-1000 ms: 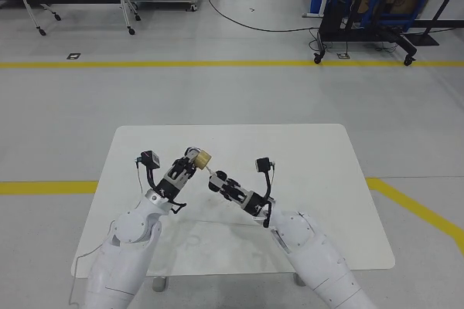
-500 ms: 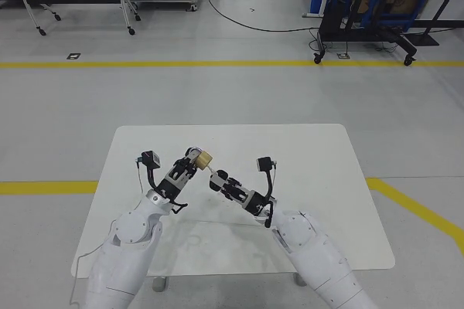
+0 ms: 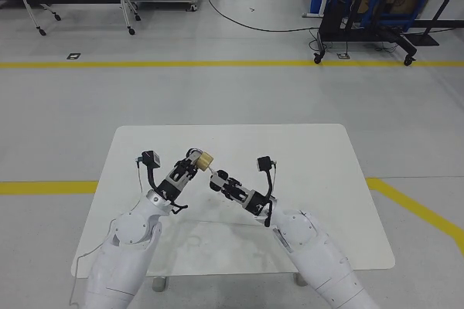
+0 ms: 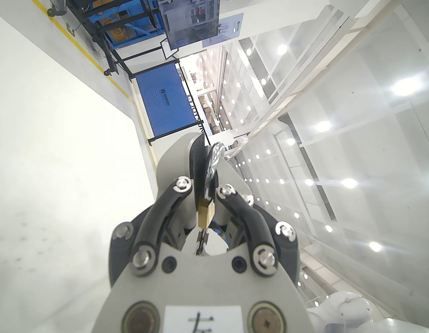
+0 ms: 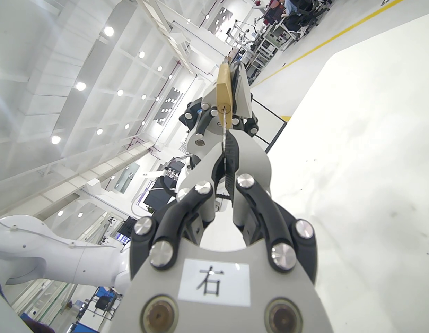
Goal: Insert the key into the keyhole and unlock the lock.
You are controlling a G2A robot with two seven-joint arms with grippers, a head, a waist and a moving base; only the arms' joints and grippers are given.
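Observation:
A brass padlock (image 3: 204, 161) is held above the white table (image 3: 317, 154) by my left gripper (image 3: 195, 164), which is shut on it. In the left wrist view the silver shackle (image 4: 214, 161) and the brass body (image 4: 206, 213) sit clamped between the fingers. My right gripper (image 3: 215, 179) is shut on the thin metal key (image 5: 223, 129). The key's blade runs straight from the right fingertips to the keyhole (image 5: 222, 108) on the padlock's (image 5: 224, 84) end face. How deep the tip sits I cannot tell.
Both arms meet over the middle of the table, in its far half. The table edge (image 5: 304, 98) and a yellow floor line (image 3: 39, 187) lie beyond. Racks and carts (image 3: 371, 23) stand far off on the floor.
The right gripper has held still. The left gripper and the padlock have stayed nearly where they were.

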